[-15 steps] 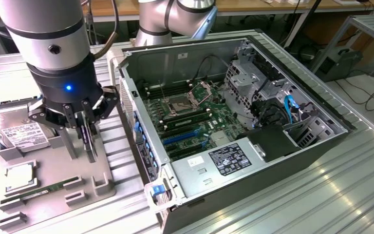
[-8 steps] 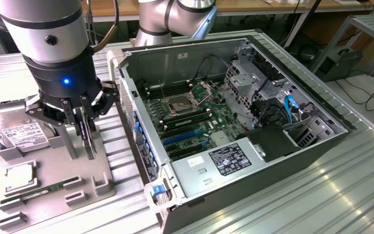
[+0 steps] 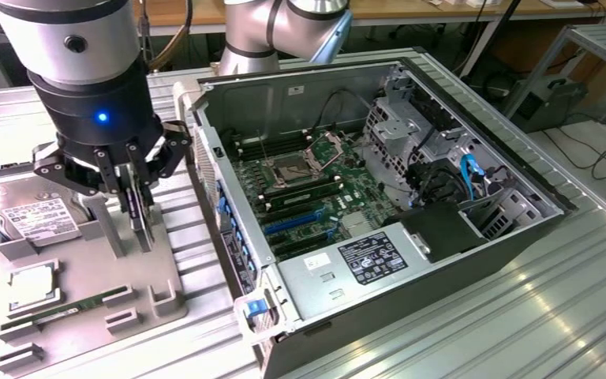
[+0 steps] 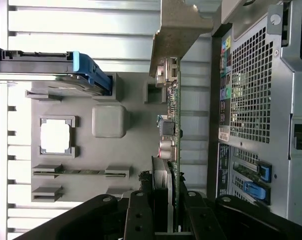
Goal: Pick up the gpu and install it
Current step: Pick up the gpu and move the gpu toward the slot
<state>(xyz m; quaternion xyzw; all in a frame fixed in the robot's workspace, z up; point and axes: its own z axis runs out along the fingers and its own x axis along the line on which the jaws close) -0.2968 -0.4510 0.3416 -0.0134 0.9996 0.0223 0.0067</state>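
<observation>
Gripper [image 3: 129, 201] clamping gpu [image 3: 141, 225] (upright), wrist view reveals bracket [image 4: 178, 30]

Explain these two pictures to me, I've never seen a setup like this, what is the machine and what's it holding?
This is a robot arm working beside an open computer case. One picture comes from a camera off to the side; the other from a camera on the arm's wrist, looking along its tool. The tool is closed on a graphics card, a thin board standing on edge at a grey holder tray. On that tray also lie a hard drive, a processor chip and a memory stick. Whether the card is clear of the tray, I cannot tell.
</observation>
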